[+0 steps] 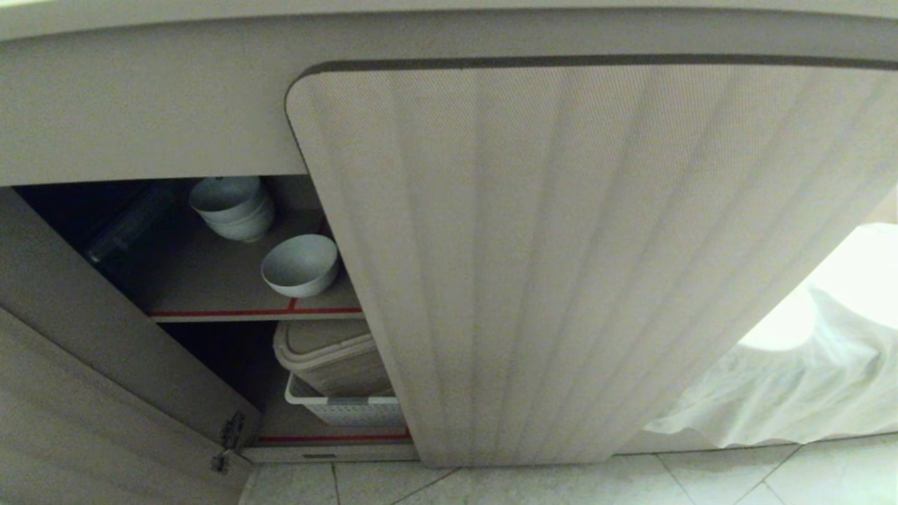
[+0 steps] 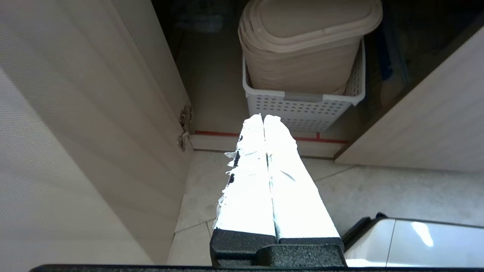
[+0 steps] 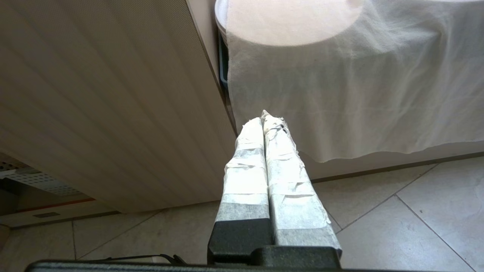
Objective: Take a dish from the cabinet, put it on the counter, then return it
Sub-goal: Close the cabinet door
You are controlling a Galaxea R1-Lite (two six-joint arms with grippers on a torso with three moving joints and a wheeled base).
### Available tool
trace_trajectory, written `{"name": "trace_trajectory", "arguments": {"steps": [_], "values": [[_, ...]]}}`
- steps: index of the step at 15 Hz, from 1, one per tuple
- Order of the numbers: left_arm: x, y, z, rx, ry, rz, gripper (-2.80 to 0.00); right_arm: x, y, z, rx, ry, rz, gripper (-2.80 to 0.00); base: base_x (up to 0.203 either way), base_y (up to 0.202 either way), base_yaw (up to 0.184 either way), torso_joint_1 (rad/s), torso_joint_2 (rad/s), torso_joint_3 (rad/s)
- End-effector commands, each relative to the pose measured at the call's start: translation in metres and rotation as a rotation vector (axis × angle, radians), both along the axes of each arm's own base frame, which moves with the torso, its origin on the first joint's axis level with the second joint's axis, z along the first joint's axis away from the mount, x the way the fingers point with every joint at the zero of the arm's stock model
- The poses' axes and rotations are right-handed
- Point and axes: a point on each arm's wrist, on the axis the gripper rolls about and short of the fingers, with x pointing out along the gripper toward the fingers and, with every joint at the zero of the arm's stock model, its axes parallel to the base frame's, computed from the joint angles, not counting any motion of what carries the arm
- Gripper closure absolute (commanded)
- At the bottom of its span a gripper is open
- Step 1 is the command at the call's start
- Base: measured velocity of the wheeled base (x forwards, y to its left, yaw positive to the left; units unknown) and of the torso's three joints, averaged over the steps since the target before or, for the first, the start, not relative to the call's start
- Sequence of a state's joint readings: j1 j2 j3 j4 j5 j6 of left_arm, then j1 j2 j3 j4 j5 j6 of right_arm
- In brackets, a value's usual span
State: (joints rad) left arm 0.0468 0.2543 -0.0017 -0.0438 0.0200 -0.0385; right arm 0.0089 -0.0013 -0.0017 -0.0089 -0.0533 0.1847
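Doors of the cabinet (image 1: pixel 575 266) stood open. The bowl (image 1: pixel 300 264) sat on the upper shelf (image 1: pixel 210 280), near a stack of bowls (image 1: pixel 233 207) behind it. Below, a bin (image 2: pixel 302 49) stood in a basket (image 2: pixel 302 107). The left pincer (image 2: pixel 262 121) was closed and empty before the basket; the right pincer (image 3: pixel 263 120) was closed too, near a white cloth (image 3: pixel 359 87).

Stack of white bowls (image 1: pixel 233 207), beige lidded bin (image 1: pixel 330 358) in perforated white basket (image 1: pixel 351 409), draped white cloth (image 1: pixel 793 379), tiled floor (image 1: pixel 631 480)

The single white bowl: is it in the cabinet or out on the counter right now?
In. The bowl sits upright on the upper shelf of the cabinet, in front of the stack of bowls; neither gripper is near it.
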Motion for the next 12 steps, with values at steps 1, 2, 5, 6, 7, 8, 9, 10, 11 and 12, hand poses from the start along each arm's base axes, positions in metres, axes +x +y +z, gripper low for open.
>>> {"name": "trace_trajectory", "arguments": {"steps": [1,2,5,6,7,8,9,10,11,12], "values": [[-0.003,0.0,-0.002,-0.001,-0.021,-0.018,0.0,0.0,0.0,0.0,0.001,0.001,0.0,0.0,0.0,0.0,0.0,0.0,0.0,0.0],[-0.005,0.0,-0.003,-0.002,-0.028,-0.027,0.0,0.0,0.0,0.0,0.001,0.001,0.0,0.0,0.0,0.0,0.0,0.0,0.0,0.0],[-0.014,0.0,-0.005,-0.006,-0.13,-0.046,0.0,0.0,0.0,0.0,0.001,0.001,0.0,0.0,0.0,0.0,0.0,0.0,0.0,0.0],[-0.017,0.0,-0.006,-0.006,-0.175,-0.049,0.0,0.0,0.0,0.0,0.001,0.001,0.0,0.0,0.0,0.0,0.0,0.0,0.0,0.0],[-0.02,0.0,-0.007,-0.004,-0.21,-0.051,0.0,0.0,0.0,0.0,0.001,0.001,0.0,0.0,0.0,0.0,0.0,0.0,0.0,0.0],[-0.021,0.0,-0.007,0.0,-0.218,-0.052,0.0,0.0,0.0,0.0,0.001,0.001,0.0,0.0,0.0,0.0,0.0,0.0,0.0,0.0],[-0.021,0.0,-0.007,0.0,-0.216,-0.052,0.0,0.0,0.0,0.0,0.001,0.001,0.0,0.0,0.0,0.0,0.0,0.0,0.0,0.0],[-0.021,0.0,-0.007,0.002,-0.215,-0.052,0.0,0.0,0.0,0.0,0.001,0.001,0.0,0.0,0.0,0.0,0.0,0.0,0.0,0.0],[-0.021,0.0,-0.007,0.0,-0.215,-0.052,0.0,0.0,0.0,0.0,0.001,0.001,0.0,0.0,0.0,0.0,0.0,0.0,0.0,0.0],[-0.021,0.0,-0.007,-0.003,-0.215,-0.052,0.0,0.0,0.0,0.0,0.001,0.001,0.0,0.0,0.0,0.0,0.0,0.0,0.0,0.0]]}}
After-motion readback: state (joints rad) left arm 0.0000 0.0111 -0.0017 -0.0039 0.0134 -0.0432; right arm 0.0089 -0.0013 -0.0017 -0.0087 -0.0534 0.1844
